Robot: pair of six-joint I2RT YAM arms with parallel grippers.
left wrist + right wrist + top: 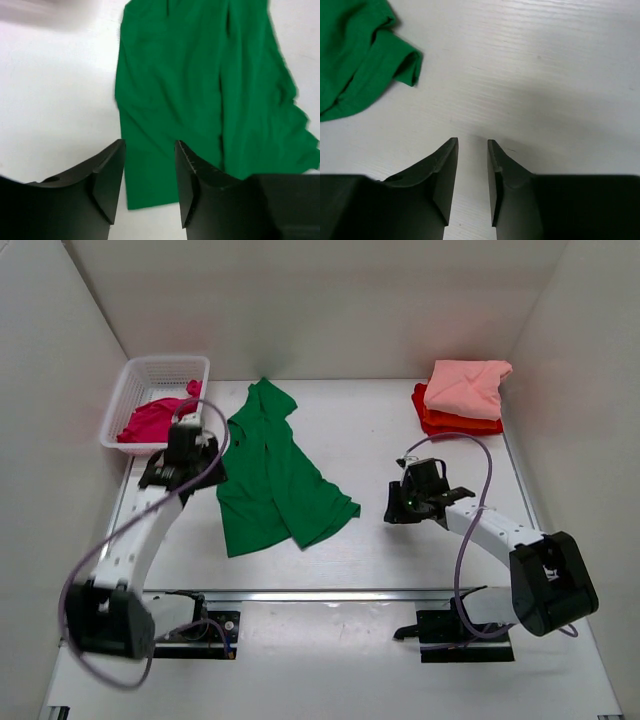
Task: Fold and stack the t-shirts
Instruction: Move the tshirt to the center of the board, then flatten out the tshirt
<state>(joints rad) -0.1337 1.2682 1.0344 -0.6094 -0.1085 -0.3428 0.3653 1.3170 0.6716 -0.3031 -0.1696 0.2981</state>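
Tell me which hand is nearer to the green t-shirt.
Left. The left hand is above the green t-shirt, at its left edge. The right hand is off to the shirt's right, over the table, apart from it.

A plain bright green t-shirt (275,475) contrasts with the white, faintly grained counter (400,430). The magenta t-shirt (150,422) lies in a white lattice basket (135,380). A salmon pink t-shirt (465,385) covers an orange-red t-shirt (450,425). The left fingers (107,180) and right fingers (442,185) are black.
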